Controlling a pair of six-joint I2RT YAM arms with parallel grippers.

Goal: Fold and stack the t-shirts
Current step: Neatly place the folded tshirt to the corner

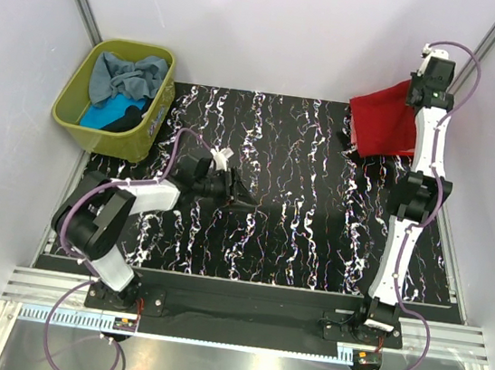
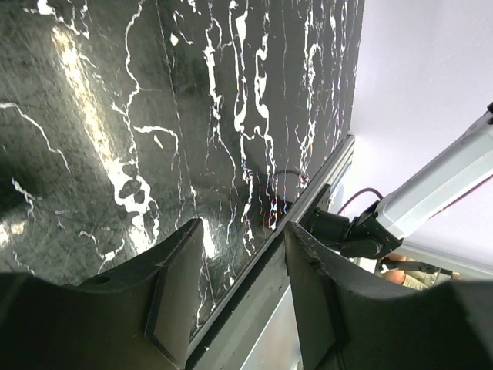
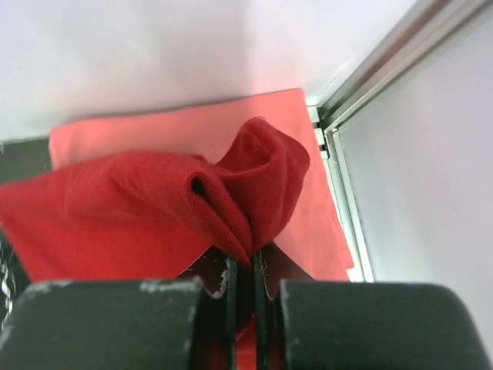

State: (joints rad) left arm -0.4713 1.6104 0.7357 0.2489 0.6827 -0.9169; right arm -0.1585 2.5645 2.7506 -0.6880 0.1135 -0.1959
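- The right claw (image 3: 245, 266) is shut tight on a bunched fold of the dark red shirt (image 3: 154, 200).
- That shirt is at the far right corner of the counter (image 1: 299, 210), right at the claw. Most of its cloth spreads to the left of the claw.
- A coral-pink shirt (image 3: 177, 127) lies flat under and behind it, by the back wall.
- I cannot tell the red shirt's long way, as it is too crumpled.
- The right arm is the one near the red shirt. The left claw (image 1: 243, 203) is well apart from the shirt, over the middle of the counter. Its fingers (image 2: 173, 285) are spread with nothing in them.
- I think the next move depends on this: the bare counter lies to the near left of the red shirt, so that is the way to pull it flat.
- I count five shirts, two at the far right corner and three in the basket (image 1: 76, 89).
- The three are a grey-blue shirt (image 1: 125, 73), a turquoise shirt (image 1: 101, 116) and a black shirt (image 1: 133, 115), all in a heap.
- There is one basket, at the far left.
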